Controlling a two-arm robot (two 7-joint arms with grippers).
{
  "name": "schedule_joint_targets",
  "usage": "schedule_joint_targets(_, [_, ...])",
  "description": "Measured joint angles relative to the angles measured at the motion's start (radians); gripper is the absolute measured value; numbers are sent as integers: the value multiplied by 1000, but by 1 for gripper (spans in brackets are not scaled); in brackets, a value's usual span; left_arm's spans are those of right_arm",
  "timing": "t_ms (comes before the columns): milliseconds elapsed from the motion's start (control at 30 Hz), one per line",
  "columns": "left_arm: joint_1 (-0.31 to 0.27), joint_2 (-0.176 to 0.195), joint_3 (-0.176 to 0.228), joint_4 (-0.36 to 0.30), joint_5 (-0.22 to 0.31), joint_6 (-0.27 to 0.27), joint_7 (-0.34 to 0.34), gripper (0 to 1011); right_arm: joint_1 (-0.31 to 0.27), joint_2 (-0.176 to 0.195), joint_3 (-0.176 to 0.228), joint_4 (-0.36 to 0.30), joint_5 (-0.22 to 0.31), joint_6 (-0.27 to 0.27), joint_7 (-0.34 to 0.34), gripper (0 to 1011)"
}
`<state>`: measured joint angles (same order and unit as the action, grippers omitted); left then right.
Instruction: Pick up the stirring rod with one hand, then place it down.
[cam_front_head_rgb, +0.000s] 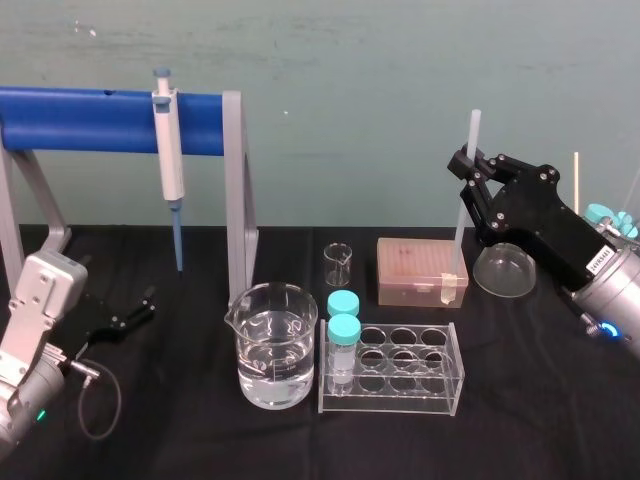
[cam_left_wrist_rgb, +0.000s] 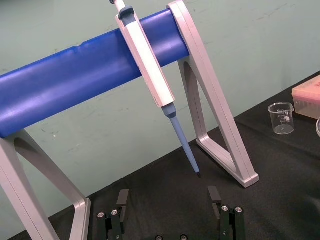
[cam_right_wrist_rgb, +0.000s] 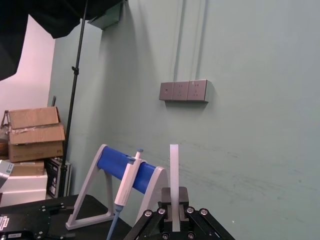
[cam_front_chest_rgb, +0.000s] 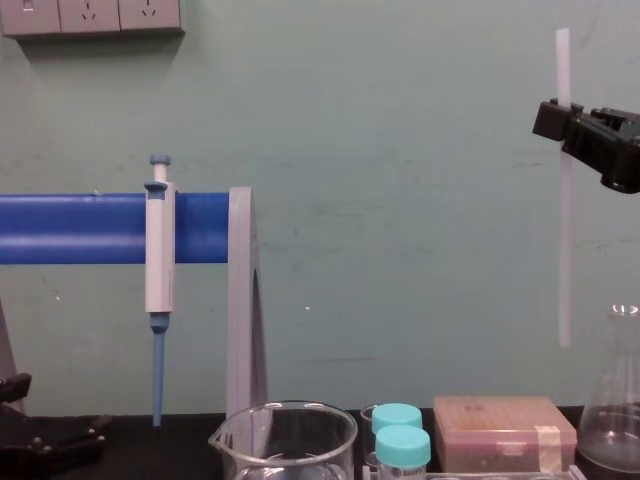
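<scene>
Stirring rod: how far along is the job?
Done: the pick-up. The right gripper is shut on the stirring rod, which stands upright.
In hand: the rod is held aloft; in the chest view its lower end hangs clear above the table, next to the flask.
Left: lowering it, setting it down and releasing.
The left gripper sits parked and open on the table's left side.

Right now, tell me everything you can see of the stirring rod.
The stirring rod is a long, thin, straight stick, translucent white like plastic or glass, uniform in width. It hangs nearly upright in the air, pinched near its upper end by the right gripper, its lower end higher than the pink box. Nothing else touches it.
</scene>
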<state>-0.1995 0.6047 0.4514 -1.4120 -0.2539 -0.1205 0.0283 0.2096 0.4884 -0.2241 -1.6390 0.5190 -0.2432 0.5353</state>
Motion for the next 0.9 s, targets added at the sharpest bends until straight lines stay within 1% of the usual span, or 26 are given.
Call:
schedule_joint_targets(367, [0, 0, 0, 0, 0, 0, 0, 1000, 3, -7, 0, 9, 8, 21, 0, 72])
schedule_joint_targets(733, [0, 0, 0, 0, 0, 0, 0, 1000, 9, -4, -7, 18, 30, 57, 1, 72])
schedule_joint_targets(900, [0, 0, 0, 0, 0, 0, 0, 1000, 9, -2, -8, 19, 32, 60, 1, 72])
